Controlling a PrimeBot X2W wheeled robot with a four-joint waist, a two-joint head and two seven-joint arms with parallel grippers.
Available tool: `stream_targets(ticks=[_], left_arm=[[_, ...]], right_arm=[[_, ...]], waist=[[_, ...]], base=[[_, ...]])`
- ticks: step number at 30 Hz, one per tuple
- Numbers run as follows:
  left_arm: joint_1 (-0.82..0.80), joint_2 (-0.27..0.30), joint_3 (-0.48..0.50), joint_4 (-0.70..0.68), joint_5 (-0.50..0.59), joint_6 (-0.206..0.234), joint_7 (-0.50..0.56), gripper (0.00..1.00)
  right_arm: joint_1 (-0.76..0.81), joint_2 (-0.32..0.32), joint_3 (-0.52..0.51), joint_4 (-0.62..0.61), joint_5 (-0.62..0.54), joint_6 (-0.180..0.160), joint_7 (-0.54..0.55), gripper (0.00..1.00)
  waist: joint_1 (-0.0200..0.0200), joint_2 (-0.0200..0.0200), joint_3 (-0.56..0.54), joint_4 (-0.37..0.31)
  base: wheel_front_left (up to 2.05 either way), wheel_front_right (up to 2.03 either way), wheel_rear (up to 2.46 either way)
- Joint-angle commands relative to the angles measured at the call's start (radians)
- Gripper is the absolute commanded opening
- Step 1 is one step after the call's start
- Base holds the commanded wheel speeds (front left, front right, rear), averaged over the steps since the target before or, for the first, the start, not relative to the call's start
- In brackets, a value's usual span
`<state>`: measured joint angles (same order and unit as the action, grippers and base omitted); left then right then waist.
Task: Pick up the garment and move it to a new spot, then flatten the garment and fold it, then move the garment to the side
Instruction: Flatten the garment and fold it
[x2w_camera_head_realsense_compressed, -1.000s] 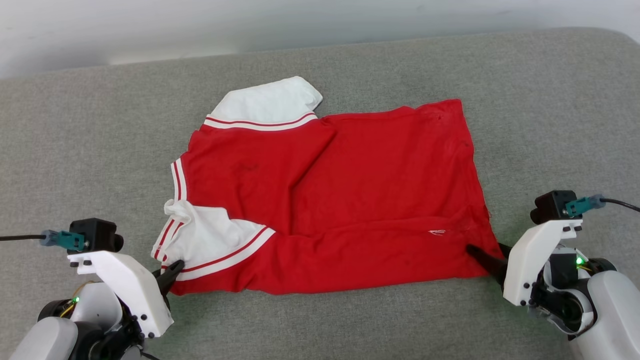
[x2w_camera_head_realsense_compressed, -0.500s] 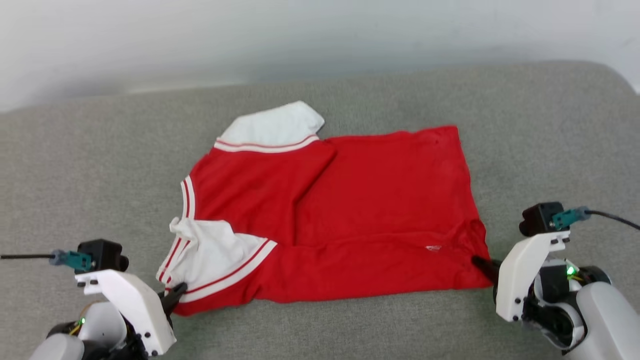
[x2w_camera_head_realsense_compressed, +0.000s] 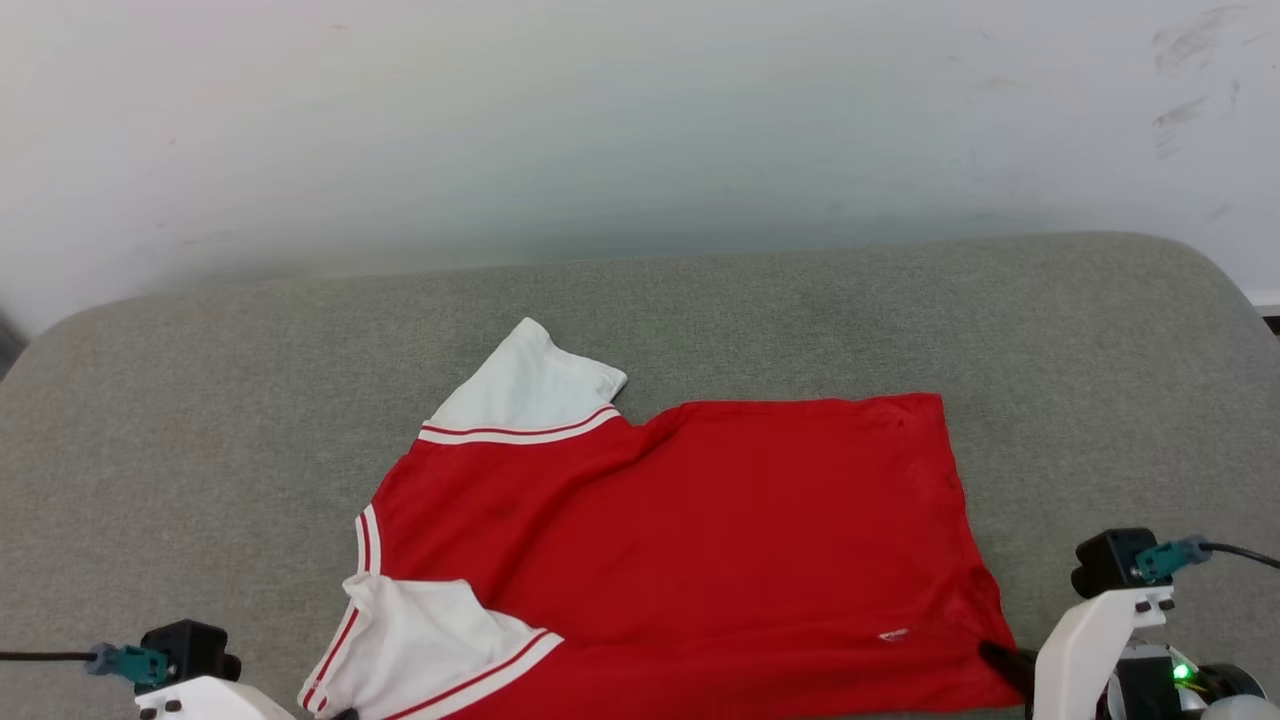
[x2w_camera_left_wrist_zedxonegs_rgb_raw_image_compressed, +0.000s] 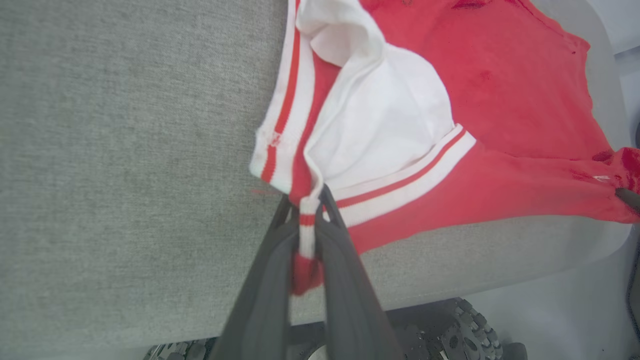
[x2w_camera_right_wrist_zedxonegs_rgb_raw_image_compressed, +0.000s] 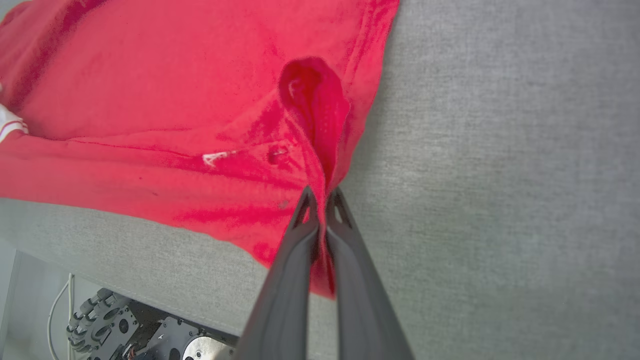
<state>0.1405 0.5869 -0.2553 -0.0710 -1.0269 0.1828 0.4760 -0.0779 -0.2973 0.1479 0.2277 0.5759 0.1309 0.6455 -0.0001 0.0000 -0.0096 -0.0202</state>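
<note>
Between the fingers of the left gripper (x2w_camera_left_wrist_zedxonegs_rgb_raw_image_compressed: 306, 200) sits a bit of the striped edge of the red shirt (x2w_camera_head_realsense_compressed: 700, 540), pinched tight. The right gripper (x2w_camera_right_wrist_zedxonegs_rgb_raw_image_compressed: 322, 195) is closed on the red bottom corner in the same way, and the cloth makes a little bump just past its tips.

From both grippers the shirt spreads away over the grey table (x2w_camera_head_realsense_compressed: 200, 400). It lies open and mostly flat. So I think the pick-up and the move to a new spot are done, and the flattening is under way or close to done. It is not smooth all over yet. A long crease runs across the red part between the two grippers. The near sleeve (x2w_camera_left_wrist_zedxonegs_rgb_raw_image_compressed: 380, 115), just past the left gripper, is crumpled and lies on top of the red. The far sleeve (x2w_camera_head_realsense_compressed: 525, 385) sticks out well away from both grippers. The fold is not made, and the move to the side comes after that.

Some things are hard to see. The head view cuts off the edge of the shirt nearest the grippers. I cannot tell how many layers each gripper holds, because the cloth bunches up between the fingers. I also cannot tell which side of the shirt faces up.
</note>
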Motion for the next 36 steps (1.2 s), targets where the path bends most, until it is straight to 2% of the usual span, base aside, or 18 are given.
stream_targets(ticks=[1, 2, 3, 4, 5, 6, 7, 15, 20, 26, 31, 36], left_arm=[[0.021, 0.001, 0.001, -0.002, -0.007, 0.005, -0.003, 0.00], [0.025, -0.005, 0.001, -0.001, -0.010, 0.004, -0.006, 0.00], [0.026, -0.011, 0.000, 0.003, -0.011, 0.002, -0.011, 0.00], [0.024, -0.014, -0.003, 0.010, -0.009, -0.002, -0.016, 0.00], [0.019, -0.021, -0.007, 0.021, -0.009, -0.002, -0.018, 0.13], [0.011, -0.029, -0.012, 0.028, -0.010, -0.005, -0.020, 0.92], [-0.003, -0.033, -0.011, 0.034, -0.003, -0.009, -0.032, 1.00], [-0.100, -0.043, 0.000, 0.047, 0.079, -0.041, -0.150, 1.00], [-0.212, -0.050, 0.011, 0.041, 0.180, -0.015, -0.251, 1.00], [-0.412, -0.063, 0.022, 0.080, 0.269, 0.006, -0.330, 1.00], [-0.615, -0.039, 0.025, 0.160, 0.288, -0.028, -0.309, 1.00], [-0.807, 0.020, 0.005, 0.266, 0.276, -0.091, -0.185, 1.00]], right_arm=[[0.031, 0.004, -0.015, -0.012, -0.017, 0.000, 0.011, 0.00], [0.046, 0.013, -0.021, -0.015, -0.021, 0.000, 0.019, 0.00], [0.058, 0.019, -0.024, -0.018, -0.027, 0.000, 0.022, 0.12], [0.066, 0.022, -0.026, -0.021, -0.030, 0.000, 0.021, 0.45], [0.073, 0.028, -0.030, -0.023, -0.032, 0.000, 0.014, 1.00], [0.079, 0.032, -0.032, -0.025, -0.037, 0.000, 0.005, 1.00], [0.082, 0.036, -0.037, -0.030, -0.046, 0.000, -0.014, 1.00], [0.065, 0.068, -0.083, -0.112, -0.133, 0.000, -0.298, 1.00], [0.022, 0.111, -0.133, -0.175, -0.221, 0.000, -0.453, 1.00], [-0.059, 0.145, -0.141, -0.261, -0.272, 0.000, -0.536, 1.00], [-0.142, 0.164, -0.133, -0.317, -0.290, 0.000, -0.571, 1.00], [-0.204, 0.177, -0.109, -0.335, -0.286, 0.000, -0.587, 1.00]], waist=[[0.0001, 0.0000, -0.002, -0.001], [0.0001, 0.0000, -0.001, -0.001], [0.0001, 0.0000, 0.000, -0.002], [0.0001, 0.0000, 0.002, -0.002], [0.0001, 0.0000, 0.005, -0.003], [0.0001, 0.0000, 0.007, -0.003], [0.0001, 0.0000, 0.010, -0.004], [0.0001, 0.0000, 0.023, -0.031], [0.0001, 0.0000, 0.063, -0.067], [0.0001, 0.0000, 0.185, -0.126], [0.0001, 0.0000, 0.330, -0.181], [0.0001, 0.0000, 0.441, -0.242]], base=[[0.00, 0.00, 0.00], [0.00, 0.00, 0.00], [0.00, 0.00, 0.00], [0.00, 0.00, 0.00], [0.00, 0.00, 0.00], [0.00, 0.00, 0.00], [0.00, 0.00, 0.00], [0.00, 0.00, 0.00], [0.00, 0.00, 0.00], [0.00, 0.00, 0.00], [0.00, 0.00, 0.00], [0.00, 0.00, 0.00]])
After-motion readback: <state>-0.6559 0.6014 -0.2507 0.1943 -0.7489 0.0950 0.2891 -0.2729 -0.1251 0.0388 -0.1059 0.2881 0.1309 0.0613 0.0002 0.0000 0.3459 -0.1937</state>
